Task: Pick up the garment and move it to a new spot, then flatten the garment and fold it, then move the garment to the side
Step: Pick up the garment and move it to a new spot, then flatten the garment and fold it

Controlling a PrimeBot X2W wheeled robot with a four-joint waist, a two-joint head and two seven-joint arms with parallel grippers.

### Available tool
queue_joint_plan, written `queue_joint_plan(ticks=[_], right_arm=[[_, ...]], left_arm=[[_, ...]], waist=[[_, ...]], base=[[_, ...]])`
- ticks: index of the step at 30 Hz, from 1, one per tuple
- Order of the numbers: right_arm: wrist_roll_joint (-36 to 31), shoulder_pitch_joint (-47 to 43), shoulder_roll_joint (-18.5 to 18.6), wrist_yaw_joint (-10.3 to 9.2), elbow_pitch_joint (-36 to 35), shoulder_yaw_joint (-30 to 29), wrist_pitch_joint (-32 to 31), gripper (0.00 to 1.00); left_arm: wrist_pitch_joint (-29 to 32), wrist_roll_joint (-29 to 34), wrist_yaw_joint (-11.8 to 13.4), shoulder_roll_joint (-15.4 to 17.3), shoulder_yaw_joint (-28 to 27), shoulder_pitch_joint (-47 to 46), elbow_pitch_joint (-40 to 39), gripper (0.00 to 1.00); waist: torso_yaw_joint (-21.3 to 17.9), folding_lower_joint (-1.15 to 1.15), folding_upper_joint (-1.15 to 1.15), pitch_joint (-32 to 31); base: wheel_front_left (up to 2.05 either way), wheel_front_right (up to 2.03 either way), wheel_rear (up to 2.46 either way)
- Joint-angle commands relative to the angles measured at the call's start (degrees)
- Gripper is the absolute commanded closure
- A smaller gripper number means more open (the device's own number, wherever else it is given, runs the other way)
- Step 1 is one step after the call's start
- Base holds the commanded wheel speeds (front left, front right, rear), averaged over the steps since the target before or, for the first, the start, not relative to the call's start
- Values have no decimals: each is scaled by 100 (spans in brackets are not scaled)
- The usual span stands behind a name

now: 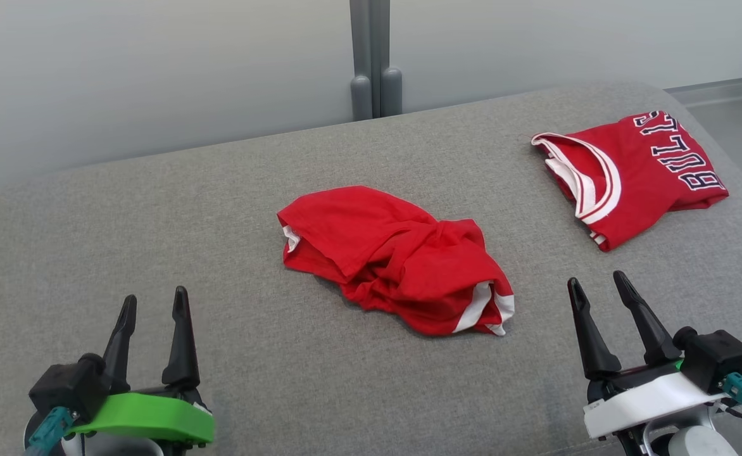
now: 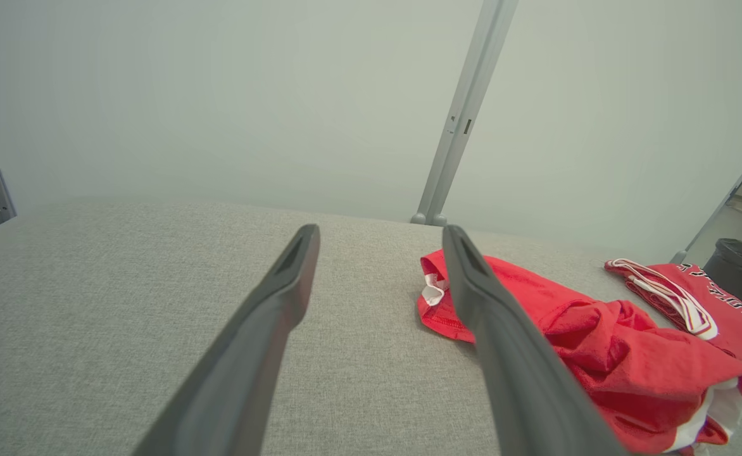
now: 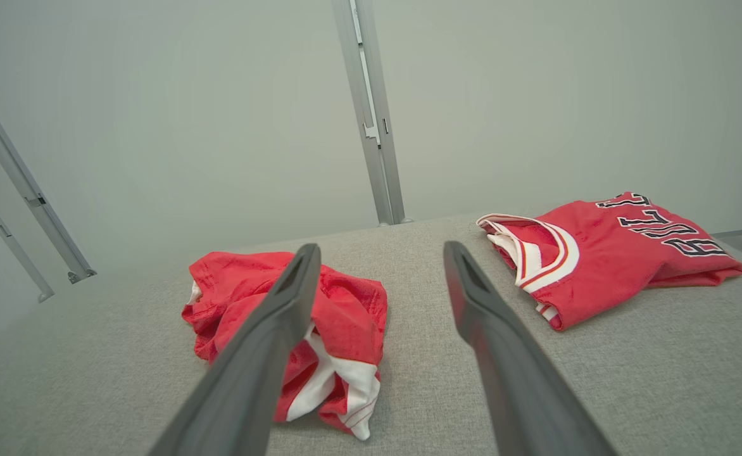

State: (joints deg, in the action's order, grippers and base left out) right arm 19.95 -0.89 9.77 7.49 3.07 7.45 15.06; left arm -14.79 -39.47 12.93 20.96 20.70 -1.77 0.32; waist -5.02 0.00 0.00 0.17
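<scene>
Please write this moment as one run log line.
left tool: open, empty | right tool: open, empty | crumpled garment: centre, untouched | folded jersey: far right

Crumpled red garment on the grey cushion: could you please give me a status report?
Left gripper open, empty; right gripper open, empty. Crumpled red garment with white trim mid grey fabric cushion, untouched. Folded red lettered jersey far right, clear of path.

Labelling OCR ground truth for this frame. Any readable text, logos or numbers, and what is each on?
"BULLS": dark, white-outlined letters on the folded red jersey, rotated in the head view; the final letter sits at the fold and is less clear.
Crumpled red garment: no text on the parts that show.
No other text can be read.
</scene>
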Motion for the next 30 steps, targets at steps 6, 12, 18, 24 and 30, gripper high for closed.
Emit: queue_joint_plan(ticks=[6, 12, 18, 24, 30], right_arm=[[-19, -75, 7, 0, -49, -42, 20, 0], [-13, -115, 4, 0, -88, -65, 20, 0], [-22, -116, -1, 0, -102, -50, 20, 0], [3, -82, 18, 0, -77, -26, 20, 0], [26, -52, 32, 0, -45, -24, 20, 0]], left_arm=[[-36, 401, 56, -271, -365, 386, -286, 0], [-38, 661, -121, -529, -587, 603, -297, 0], [-38, 809, -285, -679, -742, 649, -247, 0], [-39, 894, -387, -777, -823, 660, -174, 0], [-39, 936, -461, -832, -873, 662, -111, 0]], waist=[[77, 0, 0, -18], [104, 0, 0, -15], [121, 0, 0, -23], [117, 0, 0, -17], [99, 0, 0, -12]], base=[[0, 0, 0], [0, 0, 0], [0, 0, 0], [0, 0, 0], [0, 0, 0]])
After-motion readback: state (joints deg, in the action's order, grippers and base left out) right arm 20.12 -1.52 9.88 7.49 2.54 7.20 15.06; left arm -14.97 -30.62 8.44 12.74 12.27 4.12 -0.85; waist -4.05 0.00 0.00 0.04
